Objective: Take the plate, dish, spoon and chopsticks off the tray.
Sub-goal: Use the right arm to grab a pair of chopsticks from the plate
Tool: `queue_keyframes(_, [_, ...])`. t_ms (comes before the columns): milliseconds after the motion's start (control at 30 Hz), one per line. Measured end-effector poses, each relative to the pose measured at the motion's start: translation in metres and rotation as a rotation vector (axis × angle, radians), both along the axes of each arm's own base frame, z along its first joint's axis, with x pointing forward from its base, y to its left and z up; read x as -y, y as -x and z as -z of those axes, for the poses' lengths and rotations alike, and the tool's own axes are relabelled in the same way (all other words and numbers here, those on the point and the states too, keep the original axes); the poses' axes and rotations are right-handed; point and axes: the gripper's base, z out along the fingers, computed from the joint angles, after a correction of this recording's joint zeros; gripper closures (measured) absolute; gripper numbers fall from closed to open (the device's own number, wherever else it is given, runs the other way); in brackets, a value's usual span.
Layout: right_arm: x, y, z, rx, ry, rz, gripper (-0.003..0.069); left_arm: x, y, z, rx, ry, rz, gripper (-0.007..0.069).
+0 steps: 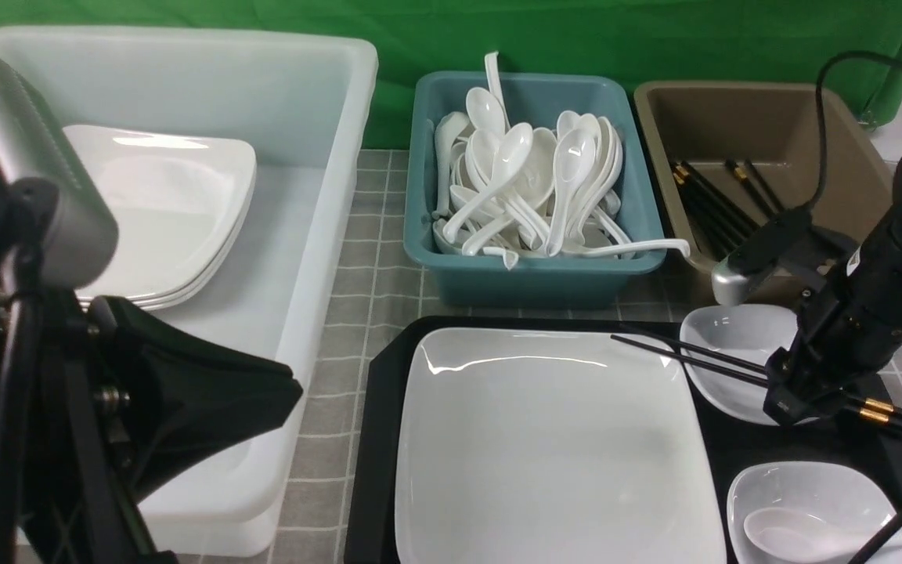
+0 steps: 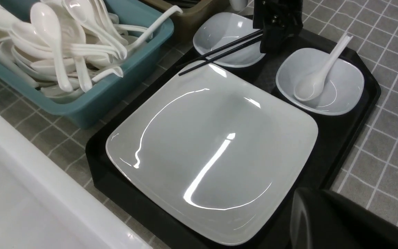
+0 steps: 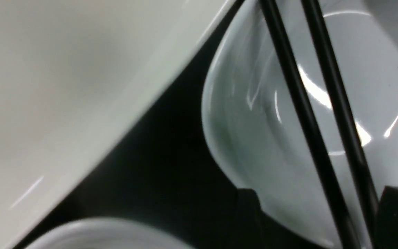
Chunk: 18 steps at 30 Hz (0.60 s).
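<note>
The large white plate [image 1: 553, 446] [image 2: 212, 148] fills the left part of the black tray [image 1: 377, 439] [image 2: 368, 114]. The black chopsticks [image 1: 686, 356] [image 2: 219, 55] [image 3: 302, 114] lie across the far small dish [image 1: 733, 337] [image 2: 223, 34] [image 3: 254, 138], tips over the plate's corner. My right gripper [image 1: 803, 399] [image 2: 276, 38] [image 3: 320, 221] is down over them, open, one finger on each side of the pair. The spoon [image 1: 795, 533] [image 2: 314, 79] rests in the near dish [image 1: 803, 489] [image 2: 340, 83]. My left gripper [image 1: 263, 392] [image 2: 323, 214] is shut and empty, raised over the white bin, left of the tray.
A big white bin [image 1: 326, 196] at the left holds stacked plates. Behind the tray stand a teal bin [image 1: 529, 274] full of white spoons and a brown bin [image 1: 764, 117] with black chopsticks. The table is covered in grey tile-pattern cloth [image 1: 365, 258].
</note>
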Motion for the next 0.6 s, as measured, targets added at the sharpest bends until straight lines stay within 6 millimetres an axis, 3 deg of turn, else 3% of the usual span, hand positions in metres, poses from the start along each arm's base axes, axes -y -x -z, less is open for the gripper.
queue_keyframes(267, [-0.001, -0.009, 0.016, 0.017, 0.013, -0.032, 0.0294, 0.001, 0.001, 0.0, -0.013, 0.017, 0.004, 0.062])
queue_keyframes(400, [-0.001, -0.01, 0.018, 0.014, 0.017, -0.051, 0.0389, 0.002, 0.001, -0.001, -0.02, 0.026, 0.006, 0.062])
queue_keyframes(500, [-0.001, -0.009, 0.018, 0.0, 0.022, -0.068, 0.0503, 0.002, 0.001, -0.001, -0.021, 0.028, 0.007, 0.062])
queue_keyframes(600, [0.0, -0.007, 0.018, -0.018, 0.031, -0.103, 0.0508, 0.002, 0.002, -0.001, -0.023, 0.03, 0.007, 0.062])
